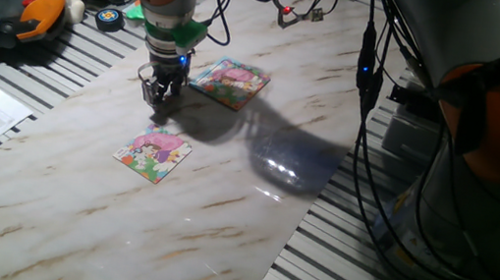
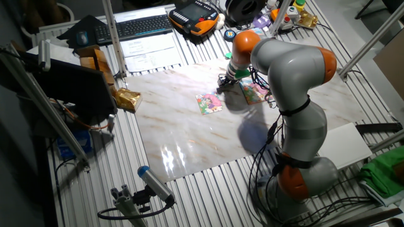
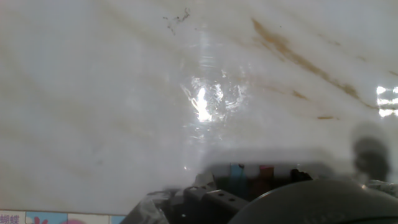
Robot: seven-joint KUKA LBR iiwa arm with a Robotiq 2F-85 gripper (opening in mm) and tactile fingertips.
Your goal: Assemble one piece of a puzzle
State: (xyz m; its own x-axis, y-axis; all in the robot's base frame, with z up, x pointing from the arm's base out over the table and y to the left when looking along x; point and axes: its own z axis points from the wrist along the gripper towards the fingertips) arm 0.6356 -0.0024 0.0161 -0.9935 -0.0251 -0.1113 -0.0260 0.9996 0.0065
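The gripper (image 1: 159, 95) hangs low over the marble-patterned table (image 1: 219, 215), between two colourful puzzle boards: one board (image 1: 153, 153) lies just below it in one fixed view, the second board (image 1: 230, 81) lies just beside it toward the arm's base. In the other fixed view the gripper (image 2: 225, 82) sits between the near board (image 2: 209, 103) and the far board (image 2: 254, 92), the latter partly hidden by the grey and orange arm (image 2: 297, 69). The fingers are well apart, but whether they clasp anything cannot be told; the piece itself cannot be made out in any view. The hand view shows bare marble with a bright glare patch, blurred gripper hardware at the bottom edge, and a strip of a board (image 3: 56, 218) at the lower left corner bearing small characters, too cropped to read. A teach pendant (image 1: 6, 14) in black and orange and a keyboard (image 2: 140, 26) lie off the table; no lettering on them is legible.
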